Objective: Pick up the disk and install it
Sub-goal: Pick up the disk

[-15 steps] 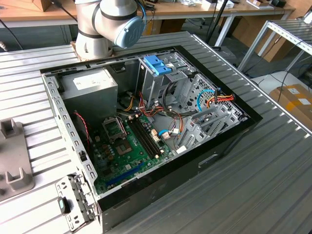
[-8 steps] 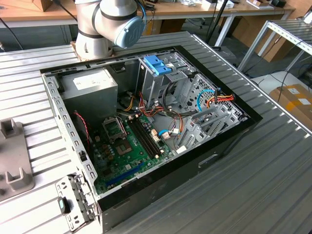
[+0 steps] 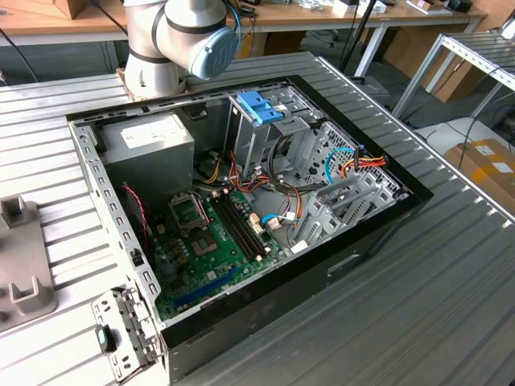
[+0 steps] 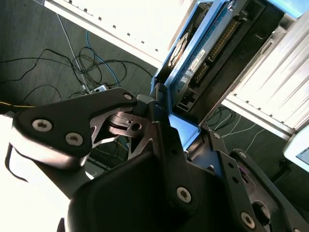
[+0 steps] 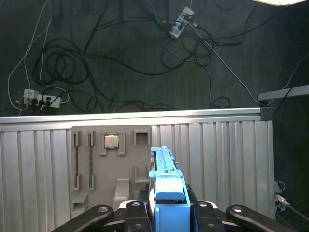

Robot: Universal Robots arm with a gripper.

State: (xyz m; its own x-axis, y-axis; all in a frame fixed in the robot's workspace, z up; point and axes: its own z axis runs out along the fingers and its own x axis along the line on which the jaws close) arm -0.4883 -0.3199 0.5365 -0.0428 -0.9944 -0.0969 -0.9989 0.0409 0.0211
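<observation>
Between the jaws you have the disk, gripped from both sides at its light-blue rails, so the jaws are closed on it. From the first wrist view you see it edge-on, with the ribbed metal surface behind it. Just beside it is a grey holder plate carrying a processor chip and two slim memory sticks. Your second wrist view shows the disk's circuit-board face and connector pins, with cables on the dark floor behind. Over in the exterior view, the open computer case lies on the surface. Its power supply sits near the arm, the green mainboard lies in the middle, and a blue bracket stands atop the drive cage.
</observation>
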